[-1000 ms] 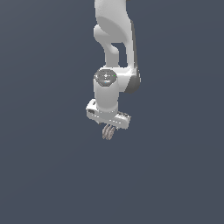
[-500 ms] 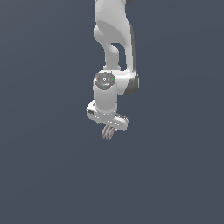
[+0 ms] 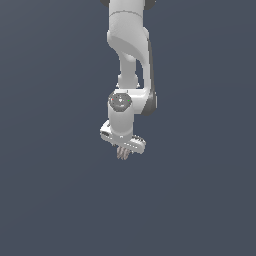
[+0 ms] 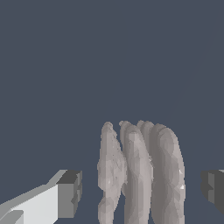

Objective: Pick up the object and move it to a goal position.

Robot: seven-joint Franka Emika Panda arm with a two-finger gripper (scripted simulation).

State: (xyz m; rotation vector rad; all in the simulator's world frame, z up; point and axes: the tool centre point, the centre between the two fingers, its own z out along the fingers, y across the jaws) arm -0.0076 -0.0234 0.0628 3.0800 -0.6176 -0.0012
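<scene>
Outwardly, one white arm (image 3: 129, 47) is seen in the exterior view, let down from the upper edge against a plain slate-grey backdrop (image 3: 45, 150), with nothing marked to the exterior view's left or right of it. One gripper (image 3: 123, 145) is carried at its lower end, the white cross-bar tilted so that the end toward the exterior view's right sits lower. Just under that bar one object (image 3: 123, 153) is made out, only as a few slanted pale-pink and brown streaks, far narrower than the bar. From this view the fingers cannot be separated from the object, and contact cannot be judged. More is given by the wrist view: two fingers are counted. One grey finger pad (image 4: 69, 194) on a white link is noted first, then the object (image 4: 140, 175), then the edge of the second dark pad (image 4: 213, 187), cut off by the frame. The object is shown there as one upright, brownish-grey ribbed lump, with three or four rounded ribs counted side by side; the exact number cannot be settled. A strip of backdrop is seen between each pad and the object, so the jaws are recorded as spread wider than the object, neither pad touching it. The object lies between the fingers. No surface beneath it is shown in either view, and whether it rests on anything cannot be told.
</scene>
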